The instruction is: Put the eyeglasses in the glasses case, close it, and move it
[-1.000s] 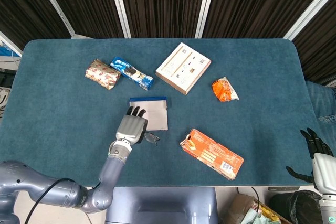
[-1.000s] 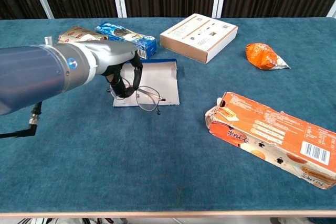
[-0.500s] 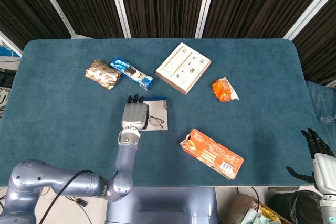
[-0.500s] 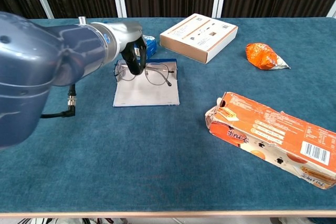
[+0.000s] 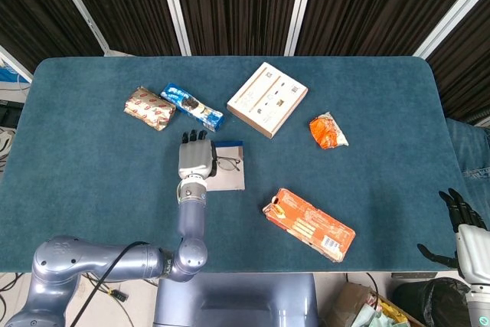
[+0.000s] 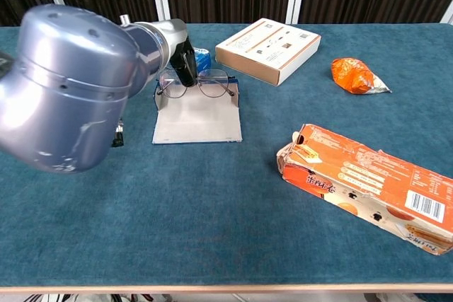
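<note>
Fingers (image 6: 185, 68) of left hand (image 5: 194, 160) pinch eyeglasses (image 6: 205, 84) over far end of open glasses case (image 6: 198, 119); placing unfinished, closing and moving remain; right hand (image 5: 464, 229) idle, fingers spread.

Lighting even, bright and diffuse from overhead; shadows on the tabletop (image 5: 92, 158) faint and short. No glare. Head view sharp throughout. Chest view: near arm (image 6: 71, 97) large, slightly soft.
</note>
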Motion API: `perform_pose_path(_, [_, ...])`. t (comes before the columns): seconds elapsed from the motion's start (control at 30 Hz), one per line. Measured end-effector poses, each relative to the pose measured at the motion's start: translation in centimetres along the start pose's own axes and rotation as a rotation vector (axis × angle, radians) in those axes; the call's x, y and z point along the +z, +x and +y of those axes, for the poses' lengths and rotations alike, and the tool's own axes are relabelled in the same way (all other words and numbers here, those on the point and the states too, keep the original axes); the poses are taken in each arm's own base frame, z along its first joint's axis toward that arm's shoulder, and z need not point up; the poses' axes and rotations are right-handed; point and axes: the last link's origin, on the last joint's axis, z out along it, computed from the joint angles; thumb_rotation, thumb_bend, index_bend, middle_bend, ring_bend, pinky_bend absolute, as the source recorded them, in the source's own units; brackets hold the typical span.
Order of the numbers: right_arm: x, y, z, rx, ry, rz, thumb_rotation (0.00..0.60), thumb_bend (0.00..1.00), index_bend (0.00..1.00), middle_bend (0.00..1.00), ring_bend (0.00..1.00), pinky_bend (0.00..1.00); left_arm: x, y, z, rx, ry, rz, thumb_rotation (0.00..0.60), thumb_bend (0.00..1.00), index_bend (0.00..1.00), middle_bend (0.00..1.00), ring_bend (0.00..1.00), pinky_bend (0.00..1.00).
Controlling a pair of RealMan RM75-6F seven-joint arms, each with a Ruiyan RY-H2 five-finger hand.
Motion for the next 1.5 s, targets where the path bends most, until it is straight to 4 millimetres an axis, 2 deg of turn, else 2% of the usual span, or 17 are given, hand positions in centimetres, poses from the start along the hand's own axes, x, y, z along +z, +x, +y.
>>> perform_pose_path(0.53, [0.0,0.0,0.1,0.005,-0.006,0.000,0.600,0.23,0.09,0.04,0.12,0.16,1.6,-1.2,1.3,-0.088,0.029,-0.034,0.600,0.47,0.58,0.11,0.00,0.00])
perform_pose_path(1.5, [0.0,0.1,0.1,0.010,-0.009,-0.004,0.600,0.23,0.09,0.04,0.12,0.16,3.8,-2.5,0.4,-0.026,0.081,0.029,0.600,0.47,0.58,0.10,0.00,0.00])
